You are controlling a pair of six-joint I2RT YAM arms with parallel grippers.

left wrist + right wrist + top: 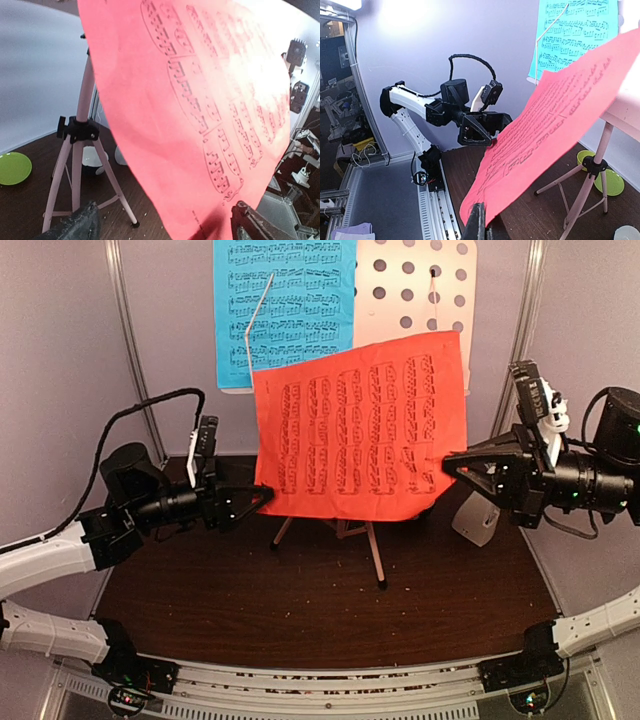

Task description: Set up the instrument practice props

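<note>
The red music sheet (365,425) hangs tilted in the air in front of the pale pink music stand (415,285). My right gripper (448,462) is shut on its right edge, seen pinched at the bottom of the right wrist view (481,225). At the sheet's lower left corner my left gripper (266,496) stands open, its fingers wide apart on either side of that edge (167,227). The blue music sheet (285,310) lies on the left half of the stand's hole-dotted desk. Partly hidden behind my right arm stands the small white metronome (477,520).
The stand's tripod legs (375,550) spread on the dark wooden table under the red sheet. A lime green plate (14,167) and a small white bowl with a dark base (92,157) sit behind the stand. Grey walls close in at the back and on both sides.
</note>
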